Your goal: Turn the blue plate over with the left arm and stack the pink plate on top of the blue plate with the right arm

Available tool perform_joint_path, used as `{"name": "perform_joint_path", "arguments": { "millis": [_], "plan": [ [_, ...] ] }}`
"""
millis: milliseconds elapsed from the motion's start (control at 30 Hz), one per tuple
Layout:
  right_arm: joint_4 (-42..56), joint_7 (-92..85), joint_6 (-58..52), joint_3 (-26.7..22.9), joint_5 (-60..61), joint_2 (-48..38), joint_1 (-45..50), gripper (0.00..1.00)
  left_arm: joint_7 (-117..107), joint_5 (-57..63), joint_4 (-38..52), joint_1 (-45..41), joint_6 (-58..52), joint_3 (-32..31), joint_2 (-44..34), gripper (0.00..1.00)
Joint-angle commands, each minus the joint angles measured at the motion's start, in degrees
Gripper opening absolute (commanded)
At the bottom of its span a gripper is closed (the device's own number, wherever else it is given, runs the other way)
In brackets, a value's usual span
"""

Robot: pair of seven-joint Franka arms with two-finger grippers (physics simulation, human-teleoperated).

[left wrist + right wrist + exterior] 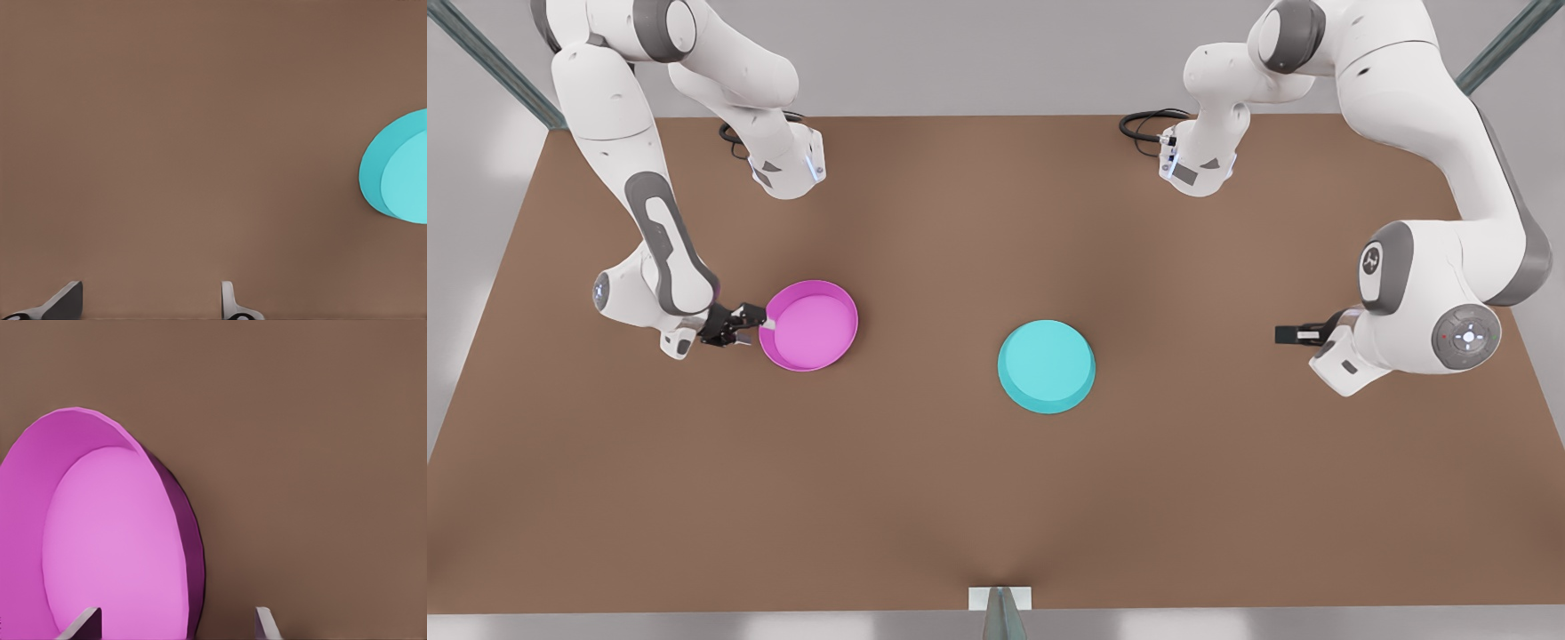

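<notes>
Two plates (pixel 808 326) (pixel 1047 366) apart on table (pixel 960 498)

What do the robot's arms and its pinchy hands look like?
Both arms look alike: chunky, smooth white tubes with grey caps at the joints. One grey cap has a small white logo, and a round end cap has little dots and tiny lights. A black cable loops by each base. The right gripper and left gripper are small and black, each with two thin fingers.

pink plate (pixel 811 327) on table (pixel 996 498), front view's left of blue plate (pixel 1047 366)
</notes>
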Motion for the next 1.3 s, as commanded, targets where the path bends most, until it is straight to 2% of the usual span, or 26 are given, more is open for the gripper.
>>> {"name": "perform_joint_path", "arguments": {
  "millis": [0, 67, 233, 400, 500, 967, 1033, 1267],
  "plan": [
    [0.0, 0.0, 0.0, 0.0, 0.0, 0.1, 0.0, 0.78, 0.0, -0.1, 0.0, 0.0, 0.0, 0.0, 0.1, 1.00],
    [-0.3, 0.0, 0.1, 0.0, 0.8, 0.8, 0.2, 0.75, 0.0, 0.0, 0.0, 0.1, 0.0, 0.0, 0.2, 1.00],
    [-0.4, 0.2, 0.0, 0.0, 1.0, 1.1, 0.3, 0.55, 0.7, -0.1, 0.1, 0.6, 0.2, 0.0, 0.4, 1.00],
    [-0.4, 0.2, -0.1, 0.0, 1.9, 1.8, 0.2, 0.53, 0.7, -0.1, 0.1, 0.7, 0.2, 0.0, 0.7, 1.00],
    [-0.4, 0.3, -0.3, 0.0, 2.0, 1.6, 0.4, 0.34, 0.7, -0.1, 0.0, 0.7, 0.2, 0.0, 0.7, 1.00],
    [-0.3, 0.3, 0.1, 0.0, 2.7, 2.2, 0.7, 0.35, 0.8, 0.0, 0.0, 0.7, 0.1, 0.1, 0.7, 1.00],
    [-0.3, 0.3, 0.1, 0.0, 2.6, 2.1, 0.7, 0.21, 0.8, 0.0, 0.1, 0.7, 0.2, 0.1, 0.7, 1.00],
    [-0.2, 0.2, 0.0, 0.1, 2.6, 1.7, 0.8, 0.21, 0.8, 0.0, 0.0, 0.7, 0.2, 0.1, 1.0, 1.00]
  ]
}}
